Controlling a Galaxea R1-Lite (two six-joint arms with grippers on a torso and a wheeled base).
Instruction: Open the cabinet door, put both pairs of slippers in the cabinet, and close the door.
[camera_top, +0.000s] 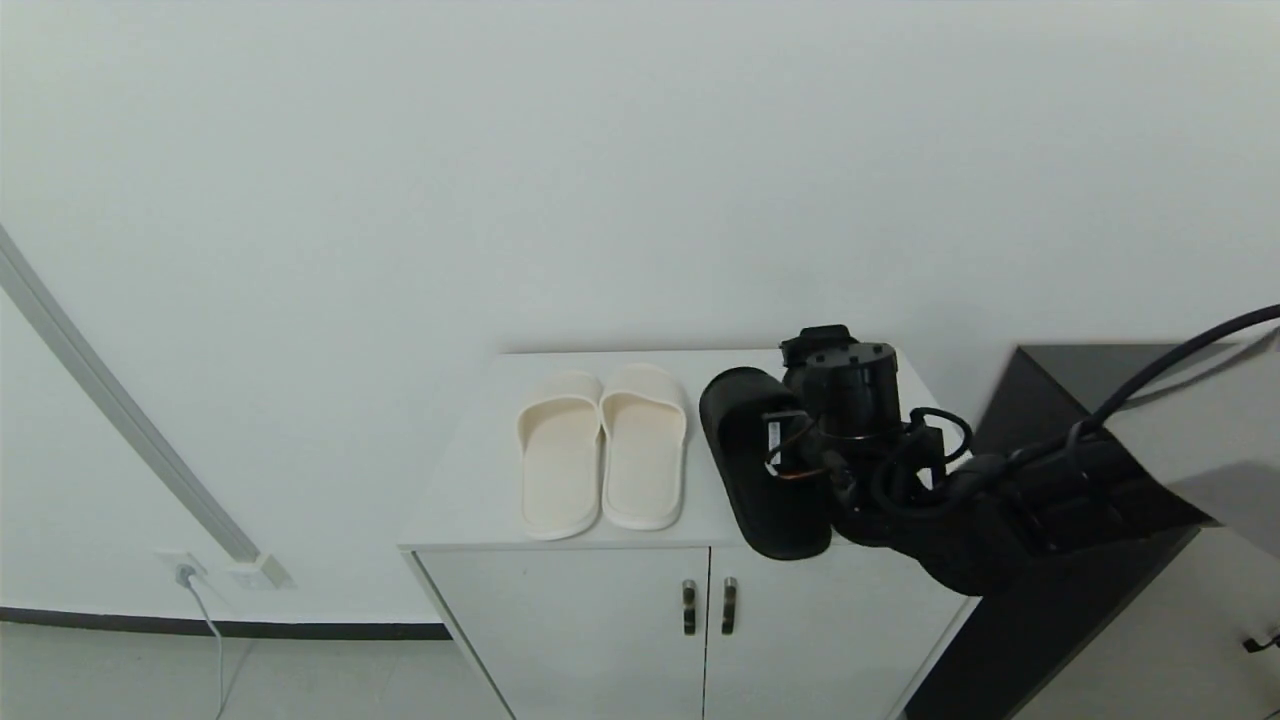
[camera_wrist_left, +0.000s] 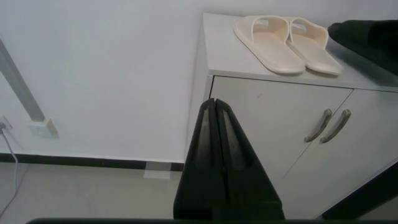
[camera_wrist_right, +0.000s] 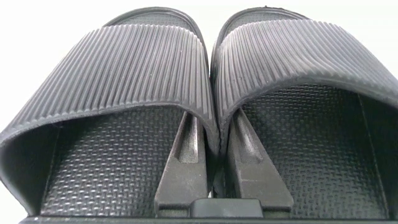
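Observation:
A pair of white slippers (camera_top: 600, 450) (camera_wrist_left: 289, 43) lies side by side on the white cabinet's top (camera_top: 470, 500). To their right lies a pair of black slippers (camera_top: 760, 460) (camera_wrist_right: 124, 68), partly covered by my right arm. My right gripper (camera_wrist_right: 212, 118) has one finger under each ribbed strap and is shut on the two touching inner walls of the black slippers. Both cabinet doors are closed, with two metal handles (camera_top: 708, 606) (camera_wrist_left: 326, 126) at the middle. My left gripper (camera_wrist_left: 214, 155) is shut and empty, low down in front of the cabinet's left side.
A dark piece of furniture (camera_top: 1050, 400) stands right beside the cabinet. On the wall at lower left are a socket (camera_top: 180, 570) with a hanging cable and a slanted grey conduit (camera_top: 100, 400). Open floor lies left of the cabinet.

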